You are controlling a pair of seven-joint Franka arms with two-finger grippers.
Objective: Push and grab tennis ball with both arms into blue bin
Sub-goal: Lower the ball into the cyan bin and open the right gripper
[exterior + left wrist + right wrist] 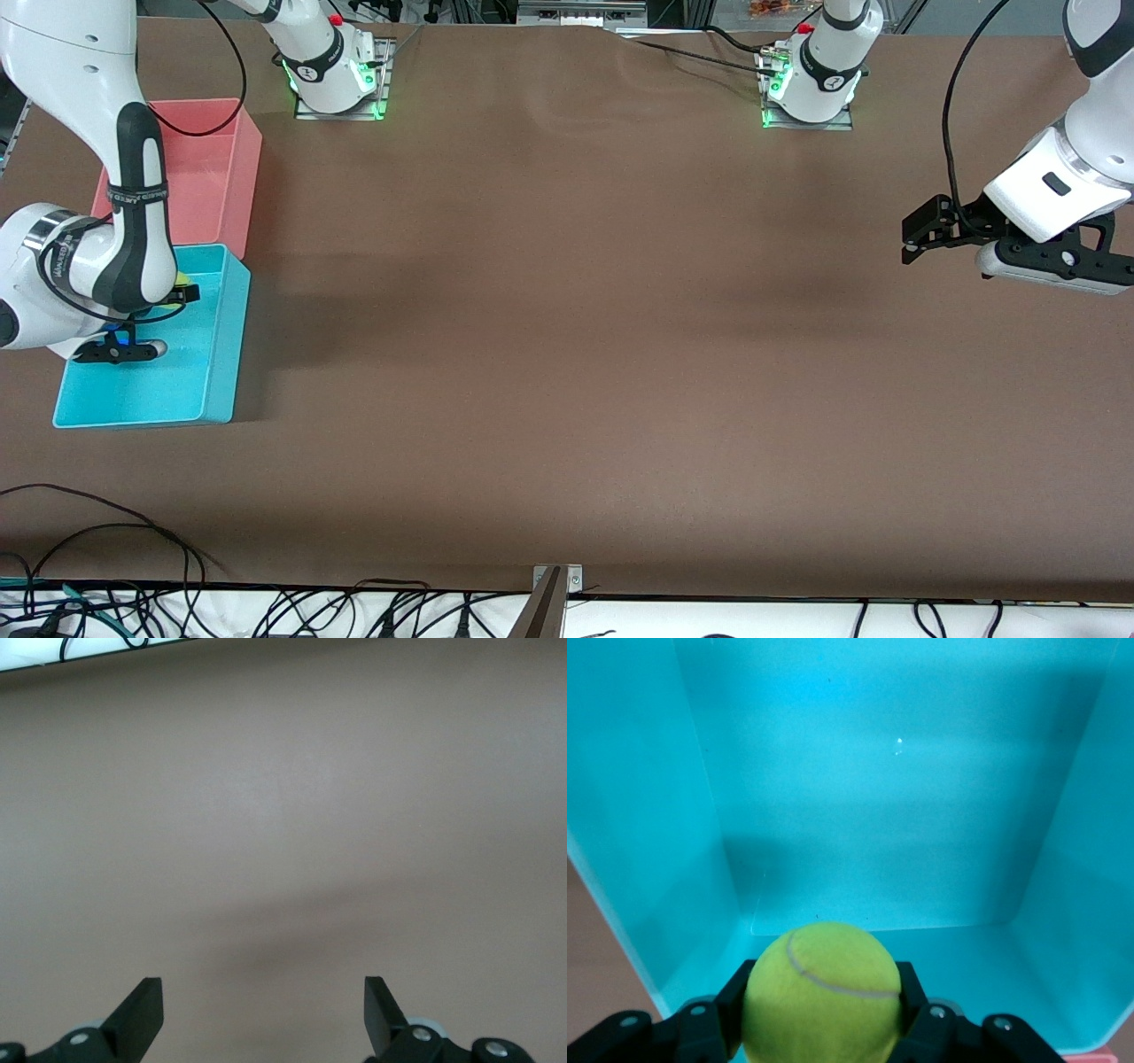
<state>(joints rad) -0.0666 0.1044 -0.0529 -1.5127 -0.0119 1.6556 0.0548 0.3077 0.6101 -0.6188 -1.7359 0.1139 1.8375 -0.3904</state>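
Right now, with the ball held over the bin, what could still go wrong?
The right gripper grips the tennis ball above the blue bin, near the wall that borders the pink bin; released from there, the ball might bounce out. The left gripper waits open over bare table, too distant to help.

Pink bin [217,168] touching blue bin [221,354].

R pincer [822,1010] clamps tennis ball [822,992] betw. both fingers, over blue bin [904,815] floor.
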